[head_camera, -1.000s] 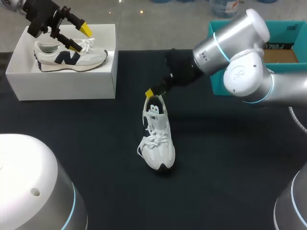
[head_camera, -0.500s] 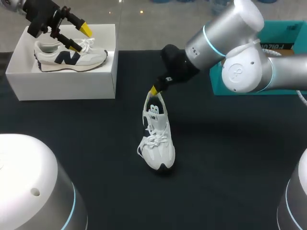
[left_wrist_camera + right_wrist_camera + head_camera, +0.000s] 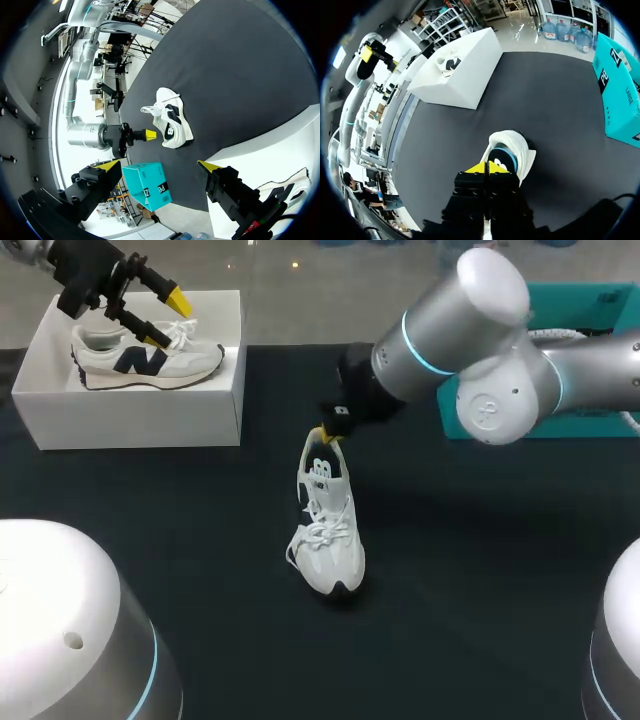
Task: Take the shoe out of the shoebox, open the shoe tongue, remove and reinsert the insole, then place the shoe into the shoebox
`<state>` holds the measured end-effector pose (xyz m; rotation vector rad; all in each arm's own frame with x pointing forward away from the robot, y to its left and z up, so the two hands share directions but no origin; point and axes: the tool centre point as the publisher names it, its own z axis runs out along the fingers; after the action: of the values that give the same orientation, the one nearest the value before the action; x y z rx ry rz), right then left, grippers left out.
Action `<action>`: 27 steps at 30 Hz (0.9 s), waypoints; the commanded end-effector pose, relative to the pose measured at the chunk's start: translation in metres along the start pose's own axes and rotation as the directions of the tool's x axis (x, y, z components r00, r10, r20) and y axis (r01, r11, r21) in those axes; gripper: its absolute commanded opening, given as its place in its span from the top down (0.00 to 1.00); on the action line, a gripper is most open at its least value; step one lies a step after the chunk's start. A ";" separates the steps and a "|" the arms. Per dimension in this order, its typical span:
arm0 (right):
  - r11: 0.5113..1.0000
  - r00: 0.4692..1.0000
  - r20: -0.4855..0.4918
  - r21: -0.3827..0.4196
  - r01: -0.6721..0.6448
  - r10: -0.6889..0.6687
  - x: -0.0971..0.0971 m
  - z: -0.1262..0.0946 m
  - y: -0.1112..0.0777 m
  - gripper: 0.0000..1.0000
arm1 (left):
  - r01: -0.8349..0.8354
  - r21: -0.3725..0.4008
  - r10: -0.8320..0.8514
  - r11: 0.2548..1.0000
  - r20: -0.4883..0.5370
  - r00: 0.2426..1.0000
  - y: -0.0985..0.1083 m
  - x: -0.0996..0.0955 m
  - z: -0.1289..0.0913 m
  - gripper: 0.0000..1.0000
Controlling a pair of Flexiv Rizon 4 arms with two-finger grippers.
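Observation:
A white sneaker [image 3: 328, 530] stands on the black table, toe toward me, heel toward the back. My right gripper [image 3: 322, 434] is shut, its yellow tips together right at the top of the heel. In the right wrist view the gripper [image 3: 485, 167] sits just over the sneaker's [image 3: 512, 150] heel opening; whether it pinches the heel rim I cannot tell. My left gripper [image 3: 168, 320] hangs open above the white shoebox [image 3: 130, 415], nothing between its fingers. The left wrist view has the sneaker [image 3: 170, 122] far ahead of the left gripper [image 3: 159, 164].
A second sneaker with a dark logo [image 3: 145, 358] lies in the white shoebox at the back left. A teal box [image 3: 612, 302] stands at the back right, behind my right arm. Black table surface lies around the sneaker.
My right gripper has gone from partly open to shut at the sneaker's heel, and it has turned while staying over the heel. The left arm and the sneaker have not moved.

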<state>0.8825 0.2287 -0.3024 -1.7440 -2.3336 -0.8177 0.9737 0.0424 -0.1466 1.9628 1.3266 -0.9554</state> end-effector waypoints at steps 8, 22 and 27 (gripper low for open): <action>0.994 0.951 0.294 0.016 -0.110 0.101 0.007 -0.001 0.003 1.00 | -0.001 0.002 0.001 1.000 -0.002 1.000 0.000 0.000 -0.001 0.00; 0.980 0.954 0.254 0.080 -0.184 0.158 -0.009 0.037 -0.017 1.00 | -0.001 0.002 0.001 1.000 -0.002 1.000 0.000 0.000 -0.001 0.00; 0.968 0.956 0.234 0.133 -0.211 0.176 -0.011 0.050 -0.029 1.00 | -0.001 0.002 0.001 1.000 -0.002 1.000 0.000 0.000 -0.001 0.00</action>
<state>0.8662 0.2342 -0.3462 -2.0769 -2.2557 -0.4169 0.9737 0.0425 -0.1466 1.9627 1.3267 -0.9553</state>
